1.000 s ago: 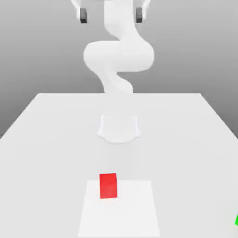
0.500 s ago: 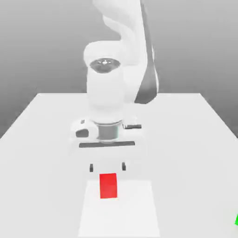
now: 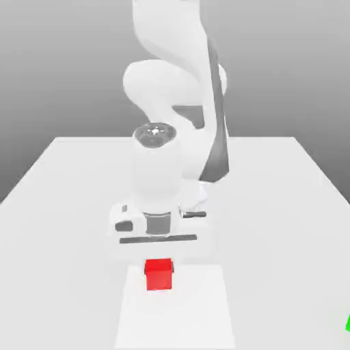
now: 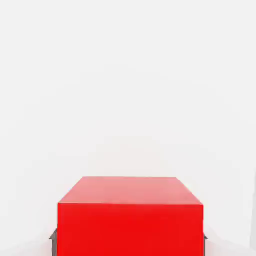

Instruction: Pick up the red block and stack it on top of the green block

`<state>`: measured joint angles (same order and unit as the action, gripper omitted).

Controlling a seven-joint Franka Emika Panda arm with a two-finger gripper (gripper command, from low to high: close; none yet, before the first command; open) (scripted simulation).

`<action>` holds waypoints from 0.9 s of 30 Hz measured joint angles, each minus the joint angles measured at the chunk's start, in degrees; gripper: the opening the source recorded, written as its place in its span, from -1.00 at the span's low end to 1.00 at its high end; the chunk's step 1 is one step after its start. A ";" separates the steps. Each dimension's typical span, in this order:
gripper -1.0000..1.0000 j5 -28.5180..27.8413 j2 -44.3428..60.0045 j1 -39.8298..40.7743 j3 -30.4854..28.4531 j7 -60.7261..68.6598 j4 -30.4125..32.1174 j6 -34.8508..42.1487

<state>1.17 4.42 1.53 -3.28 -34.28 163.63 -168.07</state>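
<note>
Nearest in the exterior view, a sliver of the green block (image 3: 347, 322) is cut off by that view's right edge low down, so its shape and full extent cannot be made out; it lies well apart from everything else. Next comes a slightly brighter square patch (image 3: 176, 307) on the white table (image 3: 61, 205). At the far edge of this patch sits the red block (image 3: 158, 274), a small bright red cube with plain, smooth, unmarked faces: a lighter top face and a more saturated front face. In the hand view the red block (image 4: 130, 216) appears with its top face receding and its front face cut off by the frame edge; a dark fingertip (image 4: 53, 235) shows flush against one lower side and a second dark tip against the other. The gripper (image 3: 158, 254) is lowered directly over the cube, and its jaws stand clamped on the red block's two sides, with the fingers themselves largely hidden behind the white hand in the exterior view. Behind and above, the white arm (image 3: 174, 82) folds down from its base, a dark grey panel along the side towards the exterior view's right. No brand, label or legible writing appears on any surface. The backdrop is a plain grey gradient.
</note>
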 joint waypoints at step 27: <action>1.00 -12.92 21.32 -24.14 17.31 31.09 -39.05 19.04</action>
<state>-11.75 25.74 -22.61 14.03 -3.19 124.58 -149.03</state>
